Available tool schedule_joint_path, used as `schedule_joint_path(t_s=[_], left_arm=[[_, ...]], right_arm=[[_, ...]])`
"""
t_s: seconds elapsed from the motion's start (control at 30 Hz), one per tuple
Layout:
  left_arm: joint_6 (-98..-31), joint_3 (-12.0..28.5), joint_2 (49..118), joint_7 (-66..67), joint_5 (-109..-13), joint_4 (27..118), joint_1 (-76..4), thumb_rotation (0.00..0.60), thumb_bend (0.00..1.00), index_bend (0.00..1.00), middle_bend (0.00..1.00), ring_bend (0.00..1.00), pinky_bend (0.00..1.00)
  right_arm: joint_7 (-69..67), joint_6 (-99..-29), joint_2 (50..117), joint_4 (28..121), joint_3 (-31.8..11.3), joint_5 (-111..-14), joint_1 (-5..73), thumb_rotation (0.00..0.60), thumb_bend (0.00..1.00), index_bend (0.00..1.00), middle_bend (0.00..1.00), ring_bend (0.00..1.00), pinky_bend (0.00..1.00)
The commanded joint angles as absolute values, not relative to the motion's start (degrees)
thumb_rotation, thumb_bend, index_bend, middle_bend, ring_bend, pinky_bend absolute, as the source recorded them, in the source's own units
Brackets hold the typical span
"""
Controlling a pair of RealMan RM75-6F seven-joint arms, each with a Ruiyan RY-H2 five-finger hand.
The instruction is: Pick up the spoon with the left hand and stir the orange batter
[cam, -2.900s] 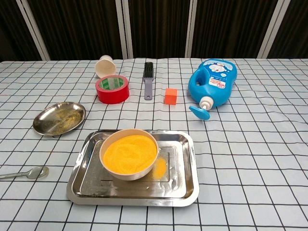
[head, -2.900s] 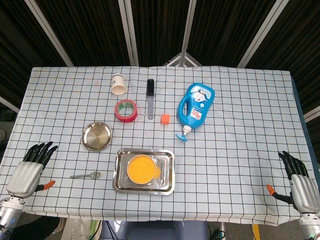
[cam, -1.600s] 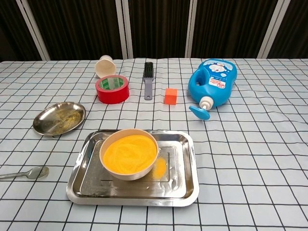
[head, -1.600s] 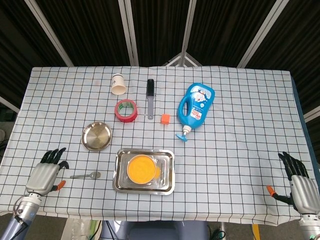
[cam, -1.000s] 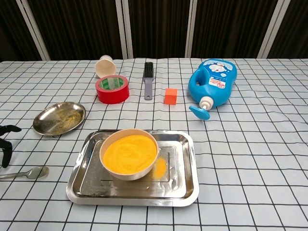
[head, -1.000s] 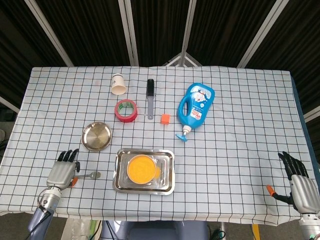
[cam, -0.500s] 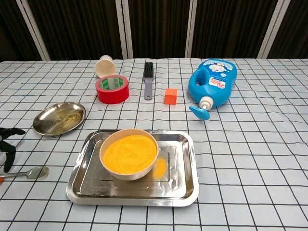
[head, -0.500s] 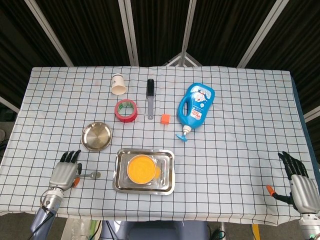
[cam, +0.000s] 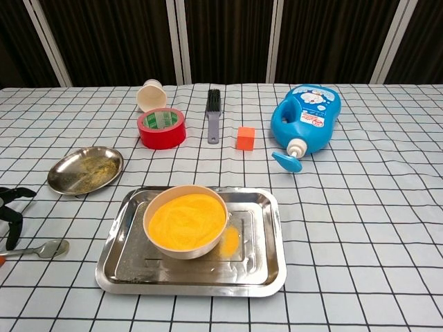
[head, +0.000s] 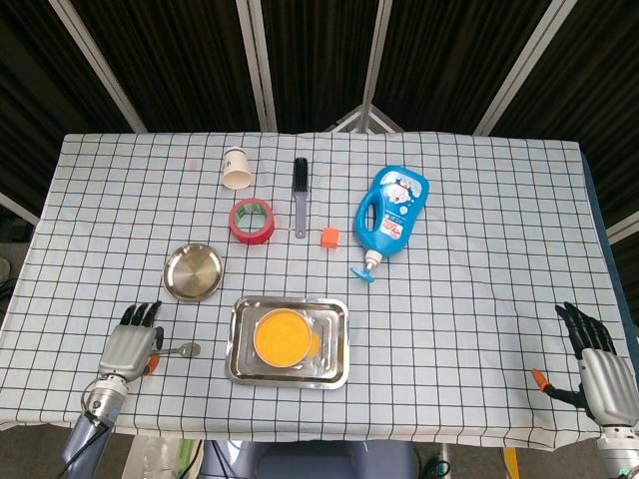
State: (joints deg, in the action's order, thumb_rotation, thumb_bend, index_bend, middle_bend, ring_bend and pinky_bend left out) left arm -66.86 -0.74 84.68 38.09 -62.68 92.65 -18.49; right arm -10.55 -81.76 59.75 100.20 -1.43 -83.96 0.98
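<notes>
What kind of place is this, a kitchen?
Probably a robot test bench rather than a kitchen: a checked-cloth table before dark curtains, robot hands at its edge, and unrelated items like tape, a brush and a detergent bottle.

Shiny metal and glossy plastic on a checked cloth.
Polished metal tray (cam: 266, 238), spoon (cam: 43, 249) and dull-speckled dish (cam: 84, 170); glossy blue plastic bottle (cam: 308, 117); matt, grainy orange batter (cam: 185, 220); cloth tablecloth (cam: 367, 207).

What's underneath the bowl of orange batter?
The round bowl of orange batter sits in a rectangular steel tray, beside an orange spill. The tray floor beneath the bowl is hidden.
</notes>
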Motion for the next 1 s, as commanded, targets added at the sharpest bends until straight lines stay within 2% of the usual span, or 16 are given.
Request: schedule_joint_path(t_s=[0.03,0.47,0.73,1.0], left_arm=[[-66.88,-0.84,84.65,38.05,-62.64,92.8,-18.54,0.6,0.52,0.52,0.0,0.0,0.01],[-69.4,-0.04,82.0,36.26,-65.77,98.21,-18.91,0.6,0.54,0.52,0.0,0.0,0.01],[-70.73,3.05,78.79,39.52,-67.77,107.08,-21.74,0.6,0.54,0.52,0.0,0.0,0.01],[-69.72,7.85,81.96,53.18,-59.15,112.46,-28.66,0.6,0.54,0.53,0.0,0.0,0.01]], right_arm=[[-10.55,-81.76,59.74,100.2,-1.43,-83.95,0.99,0.6,0.31,0.0,0.0,0.0,0.0],[-10.6,-81.85,59.74,100.22,-1.42,-84.05,0.96,0.6,0.31,0.0,0.0,0.0,0.0],[-10.58,-81.96,59.73,100.36,-1.34,-84.18,0.88,0.6,0.31,0.0,0.0,0.0,0.0],[-10.9,-81.78,59.63,100.36,-1.45,-83.89,0.94,0.6,0.31,0.0,0.0,0.0,0.0]])
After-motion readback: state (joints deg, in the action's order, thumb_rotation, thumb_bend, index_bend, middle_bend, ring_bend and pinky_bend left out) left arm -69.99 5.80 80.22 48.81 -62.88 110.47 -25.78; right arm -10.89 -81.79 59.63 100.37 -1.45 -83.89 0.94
